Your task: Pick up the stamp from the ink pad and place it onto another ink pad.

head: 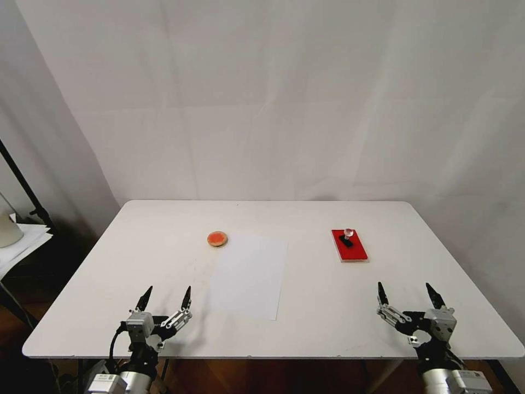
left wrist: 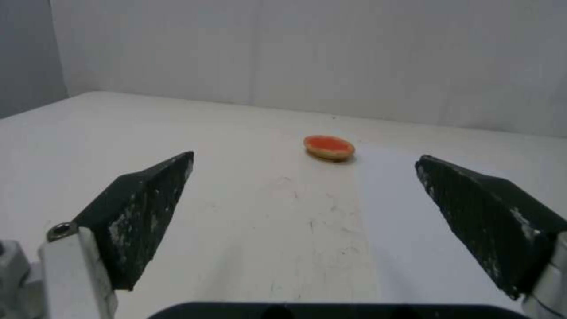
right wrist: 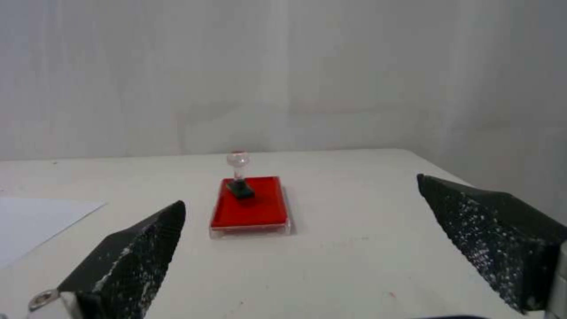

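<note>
The stamp [head: 348, 236], a black block with a clear knob, stands upright on the red rectangular ink pad [head: 350, 248] at the table's right middle. In the right wrist view the stamp [right wrist: 239, 177] sits on the far half of that ink pad [right wrist: 251, 210]. The other ink pad [head: 217, 239], a round tan disc with an orange-red centre, lies at the left middle and shows ahead in the left wrist view [left wrist: 329, 147]. My right gripper [head: 411, 296] hangs open near the front edge, short of the red pad. My left gripper [head: 165, 298] is open too, short of the round pad.
A white paper sheet [head: 249, 274] lies on the white table [head: 306, 328] between the two pads. White backdrop cloth hangs behind. A black stand pole [head: 22, 189] and stacked papers [head: 19, 241] are off the table's left side.
</note>
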Tool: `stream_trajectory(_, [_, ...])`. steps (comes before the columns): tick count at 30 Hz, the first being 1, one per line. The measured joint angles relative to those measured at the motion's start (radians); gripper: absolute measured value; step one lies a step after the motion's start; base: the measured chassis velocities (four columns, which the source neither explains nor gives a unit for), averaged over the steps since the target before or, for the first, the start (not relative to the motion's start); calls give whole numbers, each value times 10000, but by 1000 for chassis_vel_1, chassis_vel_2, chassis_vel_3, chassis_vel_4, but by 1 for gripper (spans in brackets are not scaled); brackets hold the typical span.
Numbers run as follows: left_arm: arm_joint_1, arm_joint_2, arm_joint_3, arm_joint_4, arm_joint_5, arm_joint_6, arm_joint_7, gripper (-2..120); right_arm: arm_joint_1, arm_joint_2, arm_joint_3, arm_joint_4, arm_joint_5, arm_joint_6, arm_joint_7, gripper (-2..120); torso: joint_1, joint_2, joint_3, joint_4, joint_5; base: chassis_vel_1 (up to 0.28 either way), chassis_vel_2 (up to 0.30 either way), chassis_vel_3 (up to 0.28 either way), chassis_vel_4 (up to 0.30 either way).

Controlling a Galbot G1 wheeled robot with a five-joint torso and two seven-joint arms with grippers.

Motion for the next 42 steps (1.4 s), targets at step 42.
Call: stream_trajectory(42, [-1,0,0,0,0,0,1,100,5992,-3545,-2801,-3328,4887,-1615,-2002,100,3,-1,2,0,3,0,0,0,0])
